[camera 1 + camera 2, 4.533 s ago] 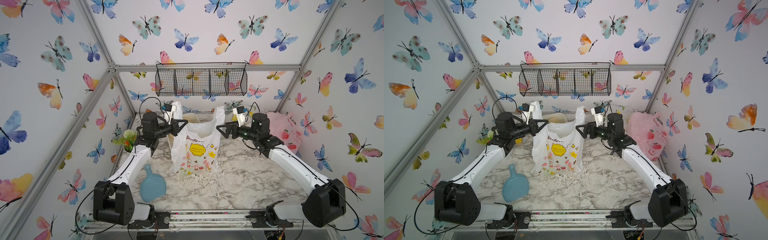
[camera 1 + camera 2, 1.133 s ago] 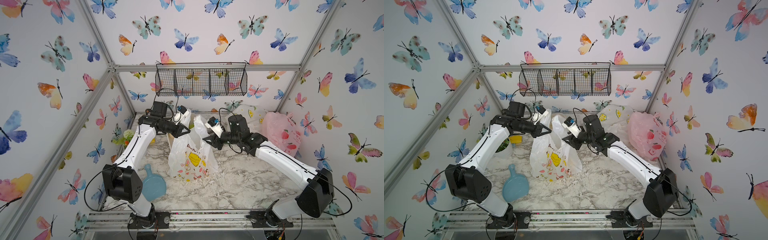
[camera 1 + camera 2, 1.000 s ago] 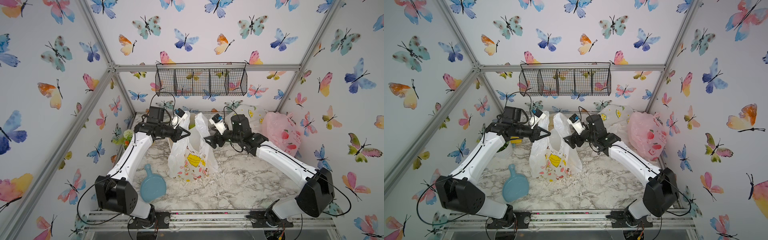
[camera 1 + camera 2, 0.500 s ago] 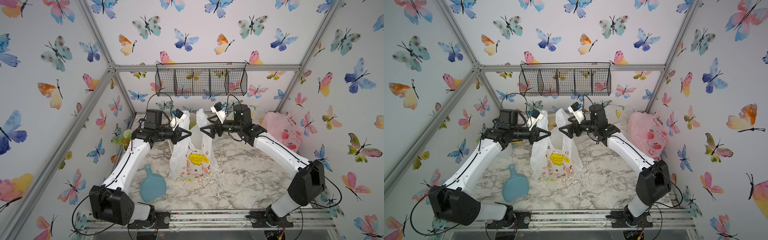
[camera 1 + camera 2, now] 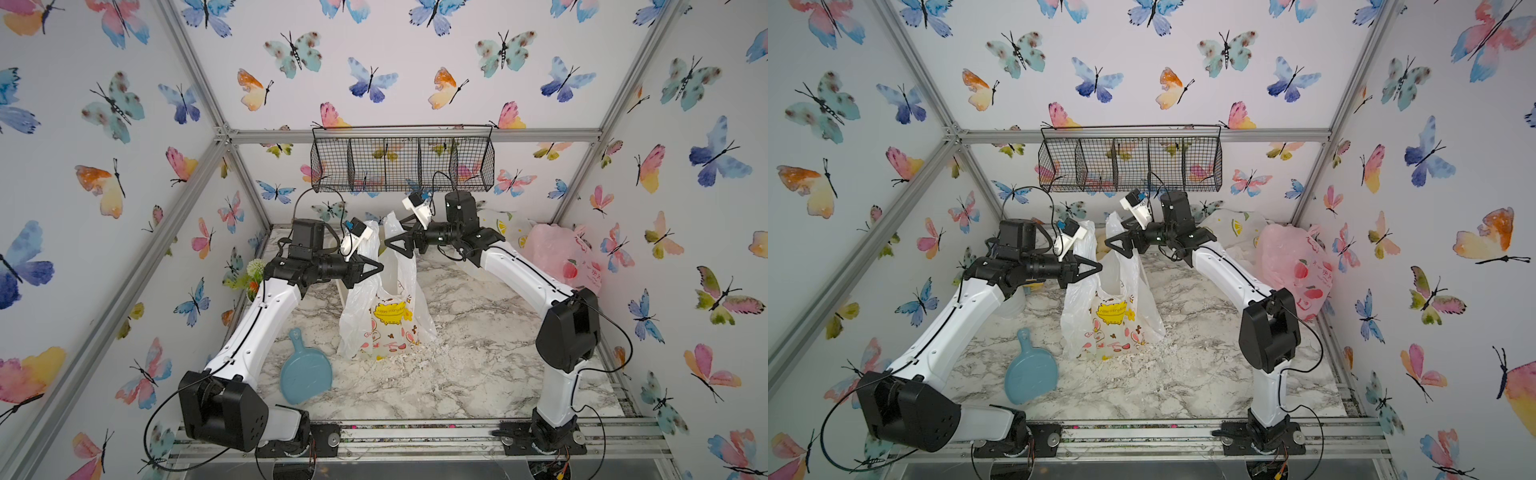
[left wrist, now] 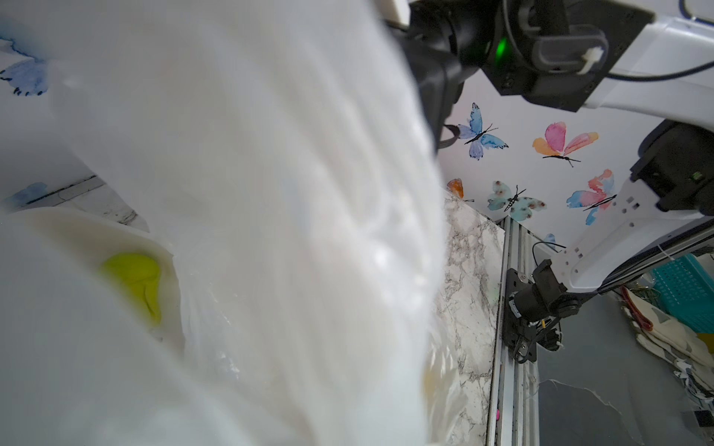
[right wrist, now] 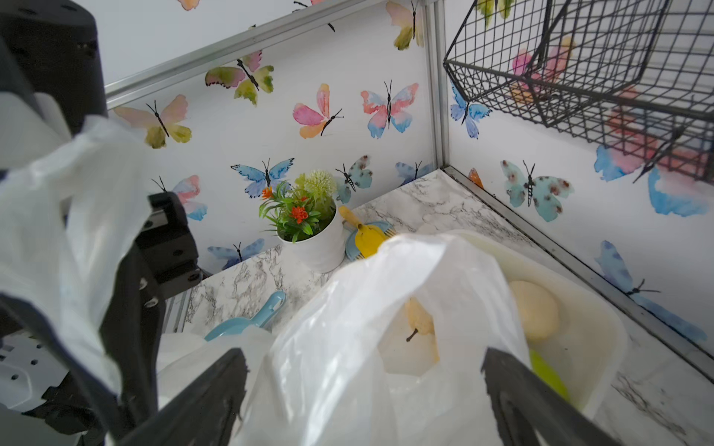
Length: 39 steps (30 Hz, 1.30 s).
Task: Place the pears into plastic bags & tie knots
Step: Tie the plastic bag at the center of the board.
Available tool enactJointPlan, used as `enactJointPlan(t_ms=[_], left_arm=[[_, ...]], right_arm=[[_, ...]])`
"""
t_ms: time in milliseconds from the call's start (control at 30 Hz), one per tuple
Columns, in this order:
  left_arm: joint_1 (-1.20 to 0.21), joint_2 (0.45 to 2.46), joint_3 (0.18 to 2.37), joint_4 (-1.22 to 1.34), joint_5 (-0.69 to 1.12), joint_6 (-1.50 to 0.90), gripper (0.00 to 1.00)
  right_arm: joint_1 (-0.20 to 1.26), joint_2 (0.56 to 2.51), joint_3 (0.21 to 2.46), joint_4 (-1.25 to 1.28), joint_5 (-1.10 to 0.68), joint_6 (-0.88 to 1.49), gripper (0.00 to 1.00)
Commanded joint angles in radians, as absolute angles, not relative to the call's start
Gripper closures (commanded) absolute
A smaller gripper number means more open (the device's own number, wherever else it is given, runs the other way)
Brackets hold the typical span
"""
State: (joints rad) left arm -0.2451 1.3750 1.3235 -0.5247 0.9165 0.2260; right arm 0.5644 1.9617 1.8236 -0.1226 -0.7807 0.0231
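Though behind bag [image 7: 347, 367], tray [image 7: 602, 320] with pears [image 7: 535, 312]

Bunny-print bag [image 5: 386, 316] — thin, crinkly translucent plastic; tabletop [image 5: 478, 332] smooth, marble-look; basket [image 5: 399, 162] — black metal wire mesh.

**Desk:** What's at centre?

**Photographer:** A bunny-print bag [image 5: 386, 320] stands upright on the marble table [image 5: 478, 332], both handles raised.

**Desk:** And the arms?

**Photographer:** The left gripper [image 5: 379, 268] pinches one handle. The right gripper [image 5: 390, 245], jaws apart, sits at the other. A pink bag [image 5: 557, 253] slumps against the right wall.
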Motion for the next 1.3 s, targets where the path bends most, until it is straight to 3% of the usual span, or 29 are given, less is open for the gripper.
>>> enactJointPlan(t_ms=[0,133,167,400,567,667,767,800,833,900,967,1000,1267], left_arm=[[-0.245,1.346,1.310,-0.504,0.940,0.222,0.98],[-0.244,1.329,1.290,-0.491,0.931,0.224,0.98],[-0.244,1.326,1.287,-0.484,0.923,0.222,0.99],[-0.202,1.252,1.209,-0.350,0.871,0.110,1.00],[-0.162,1.276,1.206,-0.283,0.800,0.009,0.99],[-0.163,1.310,1.228,-0.256,0.841,-0.016,0.98],[-0.163,1.333,1.258,-0.277,0.896,-0.018,0.98],[-0.163,1.325,1.255,-0.279,0.894,-0.016,0.98],[-0.163,1.316,1.246,-0.285,0.892,-0.010,0.98],[-0.163,1.303,1.234,-0.296,0.897,0.005,0.98],[-0.163,1.299,1.222,-0.296,0.909,0.006,0.99],[-0.164,1.301,1.221,-0.296,0.915,0.006,0.99],[-0.177,1.319,1.229,-0.301,0.924,0.012,0.99]], right_arm=[[0.564,2.011,1.923,-0.151,-0.859,0.032,0.20],[0.561,1.913,1.794,0.151,-0.915,0.223,0.87],[0.561,1.882,1.762,0.211,-0.917,0.266,0.97],[0.528,1.662,1.442,0.674,-0.983,0.558,0.97],[0.532,1.584,1.343,0.710,-1.064,0.597,0.97],[0.534,1.555,1.314,0.595,-1.055,0.515,0.97],[0.534,1.541,1.337,0.325,-0.923,0.313,0.89],[0.532,1.536,1.348,0.243,-0.865,0.250,0.80],[0.532,1.528,1.359,0.175,-0.802,0.202,0.62],[0.533,1.513,1.360,0.104,-0.722,0.133,0.42],[0.532,1.501,1.366,0.032,-0.635,0.081,0.07],[0.532,1.496,1.370,0.001,-0.602,0.061,0.02],[0.532,1.562,1.425,-0.123,-0.533,0.015,0.02]])
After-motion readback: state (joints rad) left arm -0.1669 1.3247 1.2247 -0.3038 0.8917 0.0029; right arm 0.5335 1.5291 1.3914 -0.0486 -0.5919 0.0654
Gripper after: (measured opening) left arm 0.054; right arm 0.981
